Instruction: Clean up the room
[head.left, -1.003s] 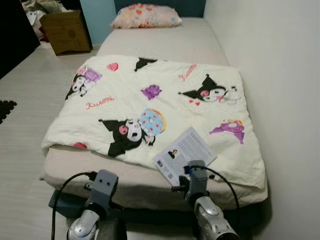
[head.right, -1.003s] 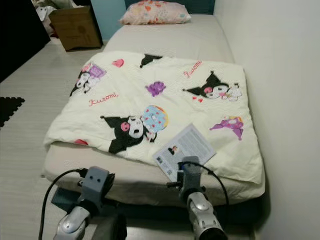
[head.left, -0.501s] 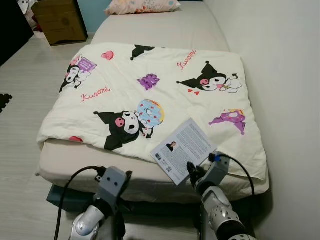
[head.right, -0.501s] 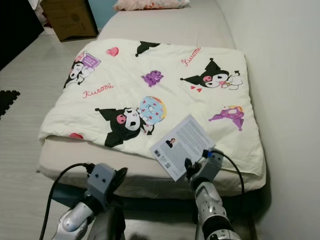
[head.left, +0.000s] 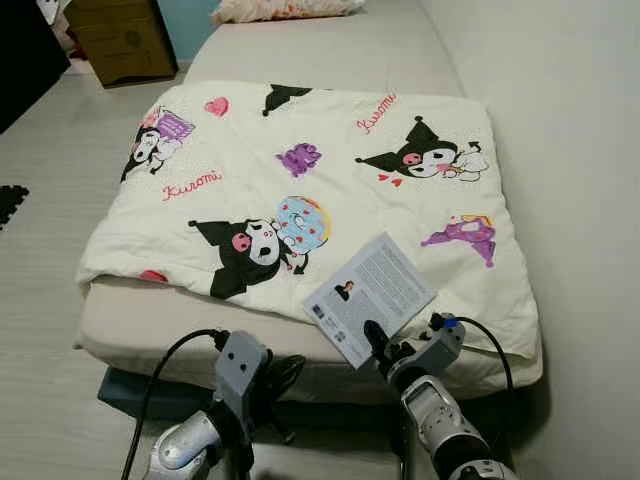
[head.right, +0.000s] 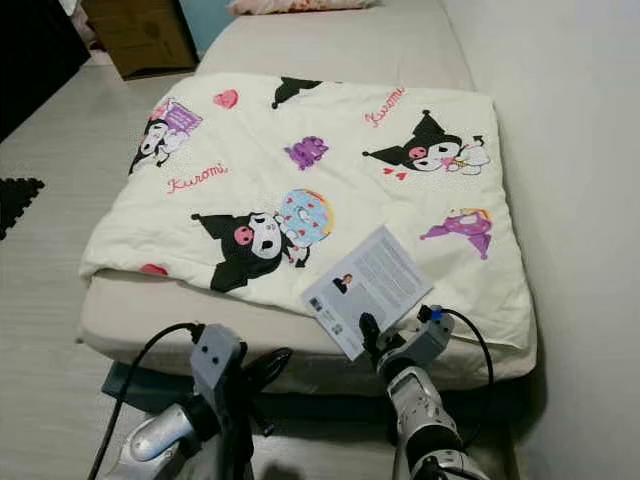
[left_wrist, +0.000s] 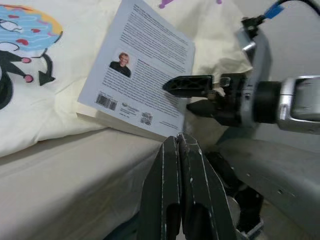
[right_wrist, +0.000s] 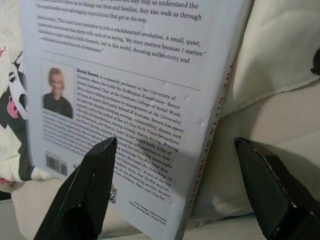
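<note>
Left eye view shows a book (head.left: 369, 296) lying back cover up on a cartoon-print blanket (head.left: 300, 190), near the foot edge of the bed (head.left: 330, 50); a cardboard box (head.left: 120, 38) stands on the floor beside the bed; right gripper (right_wrist: 175, 190) has its fingers wide apart at the book's near corner, not gripping it; left gripper (left_wrist: 179, 165) has its fingers pressed together, holding nothing.

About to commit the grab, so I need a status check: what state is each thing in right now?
book: closed, back cover up, flat on the comforter near the bed's foot edge
right pincer: open, fingers on either side of the book's corner, not yet closed
left pincer: shut, low in front of the bed
comforter: spread over the mattress
pillow: at the bed's head
</note>
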